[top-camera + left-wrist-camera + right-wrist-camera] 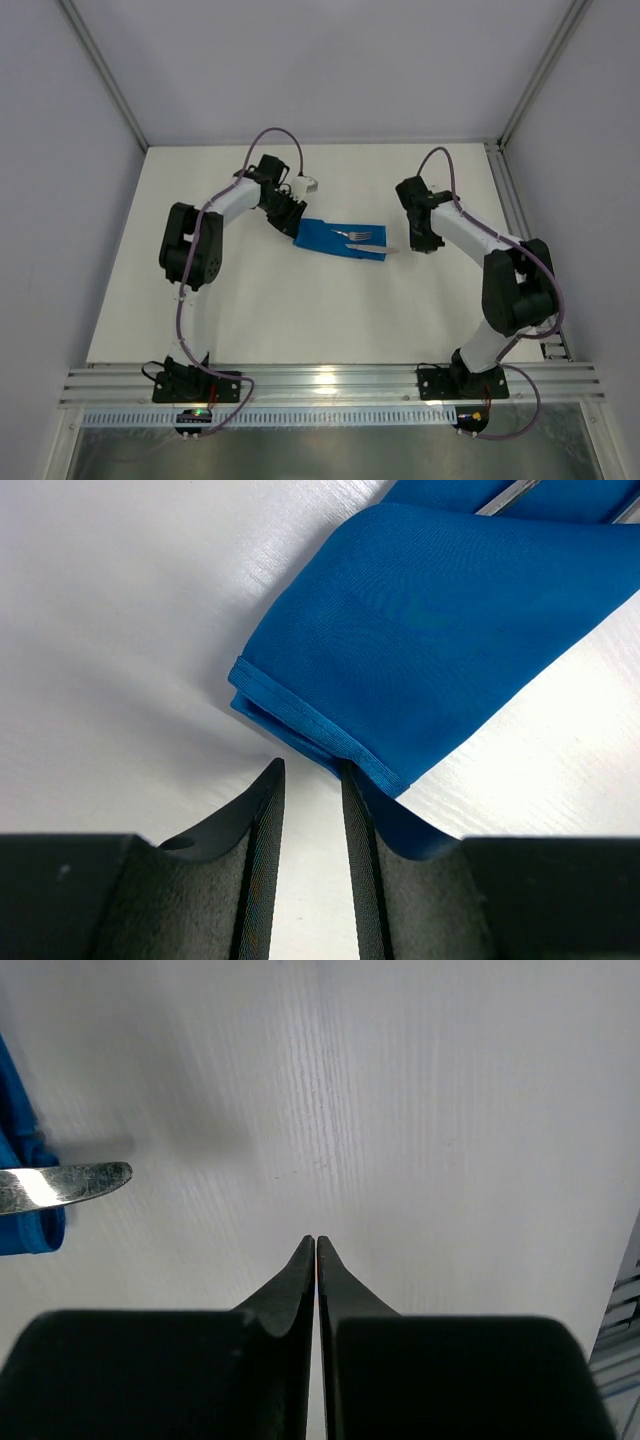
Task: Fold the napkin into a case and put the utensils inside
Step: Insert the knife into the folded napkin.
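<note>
The blue napkin (335,240) lies folded into a narrow case in the middle of the table. Two silver utensils rest on its right half: a fork (352,235) and a knife (380,249) whose tip sticks out past the right end. My left gripper (297,228) sits at the napkin's left end. In the left wrist view its jaws (310,770) stand slightly apart with only table between them, and the napkin's hemmed corner (330,735) touches the outside of the right finger (360,860). My right gripper (316,1240) is shut and empty, right of the knife tip (70,1180).
An aluminium rail (330,382) runs along the near table edge by the arm bases. A slotted rail (620,1300) borders the right side. White walls and frame posts (105,80) enclose the back and sides.
</note>
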